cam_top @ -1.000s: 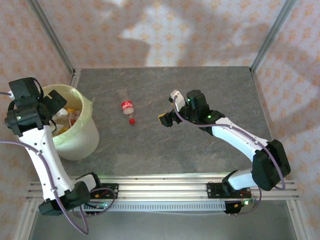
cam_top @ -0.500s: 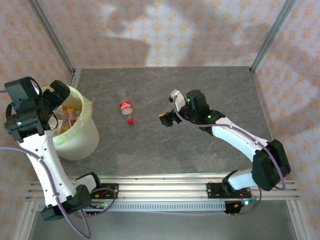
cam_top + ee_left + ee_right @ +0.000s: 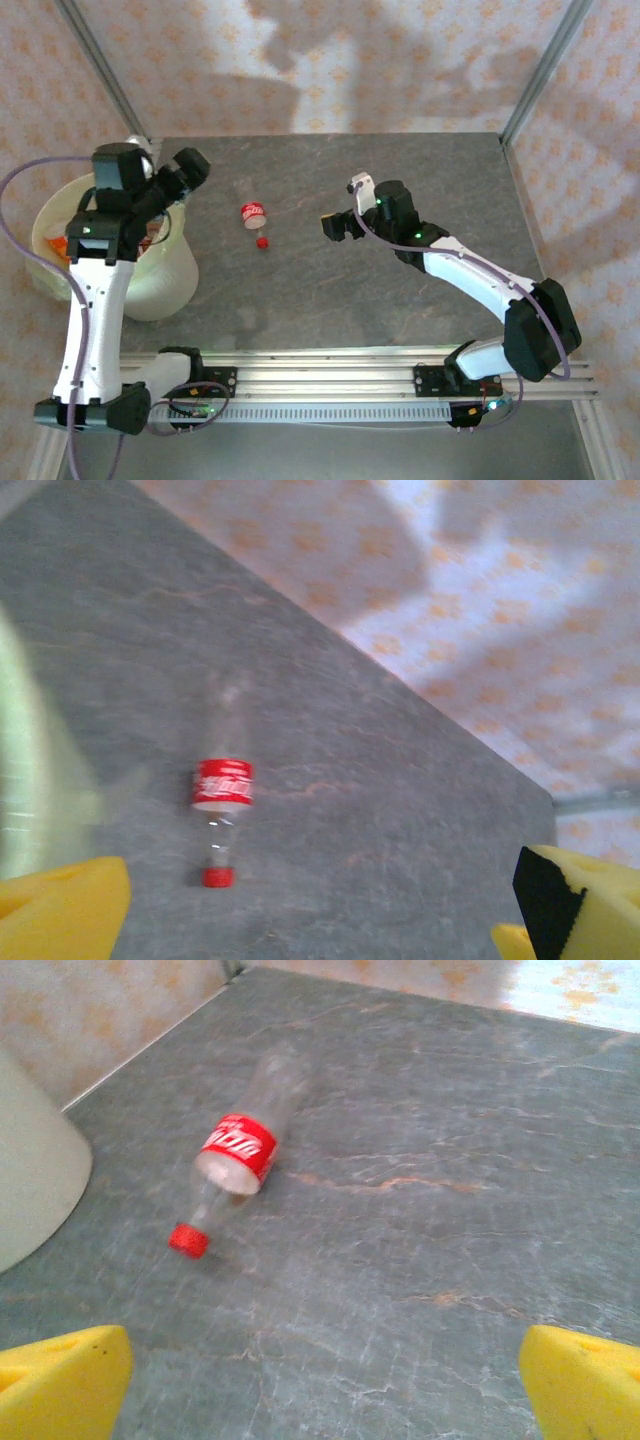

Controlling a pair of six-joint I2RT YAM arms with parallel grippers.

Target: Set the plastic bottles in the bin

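One clear plastic bottle [image 3: 252, 215] with a red label and red cap lies on its side on the grey table, cap toward the near edge. It also appears in the left wrist view as the bottle [image 3: 222, 800] and in the right wrist view as the bottle [image 3: 235, 1160]. The bin [image 3: 170, 280], lined with a pale bag, stands at the left and holds bottles [image 3: 148, 238] partly hidden by the left arm. My left gripper [image 3: 188, 165] hangs open above the bin's far right rim, left of the bottle. My right gripper [image 3: 342, 207] is open, right of the bottle and facing it.
Metal frame posts [image 3: 100, 70] rise at the table's back corners before patterned walls. The bin wall [image 3: 30, 1180] stands just left of the lying bottle. Bare grey tabletop [image 3: 440, 180] spreads to the right and behind the bottle.
My left arm has swung from over the bin's left side to its far right rim, toward the bottle. The right gripper has shifted slightly right. The bottle has not moved.
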